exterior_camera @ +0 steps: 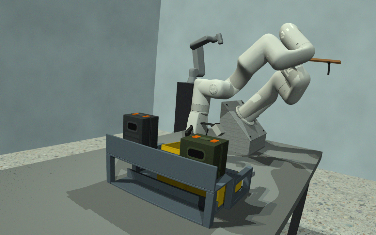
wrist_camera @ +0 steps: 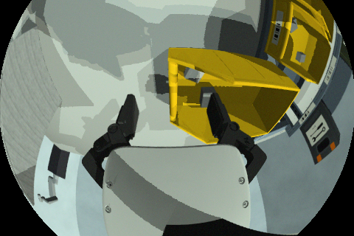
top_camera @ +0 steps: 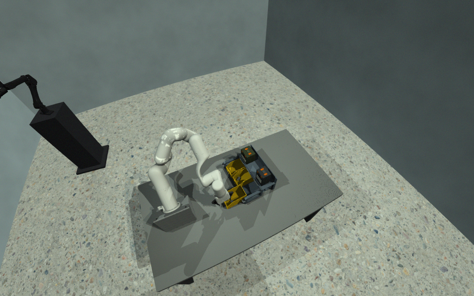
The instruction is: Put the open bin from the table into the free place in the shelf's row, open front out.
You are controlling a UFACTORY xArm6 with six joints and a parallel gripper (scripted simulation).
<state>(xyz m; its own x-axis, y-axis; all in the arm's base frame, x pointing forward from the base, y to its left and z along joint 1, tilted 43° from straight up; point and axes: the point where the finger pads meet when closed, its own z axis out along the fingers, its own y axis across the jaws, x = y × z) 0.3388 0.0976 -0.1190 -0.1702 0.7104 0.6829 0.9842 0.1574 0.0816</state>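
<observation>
The loose yellow bin (top_camera: 235,196) (wrist_camera: 236,63) is in front of the shelf's near end, beside the row. Its low front faces the robot base and its rear end reaches the shelf (exterior_camera: 154,161) (wrist_camera: 266,15); whether it rests on the lip is unclear. A grey part (wrist_camera: 193,74) and a grey block (wrist_camera: 207,98) lie in it. My gripper (wrist_camera: 172,102) is open. In the wrist view one finger overlaps the bin's interior and the other is outside its front; contact is not clear. Other yellow bins (top_camera: 235,166) (wrist_camera: 311,49) stand in the row, fronts out.
A green case (top_camera: 248,156) (exterior_camera: 204,154) and a dark case (top_camera: 264,177) (exterior_camera: 140,130) (wrist_camera: 321,138) stand on the board over the shelf's rear. The arm's grey base block (top_camera: 176,220) (exterior_camera: 253,143) is opposite the shelf. Another arm stands on a black pedestal (top_camera: 65,139) off the table.
</observation>
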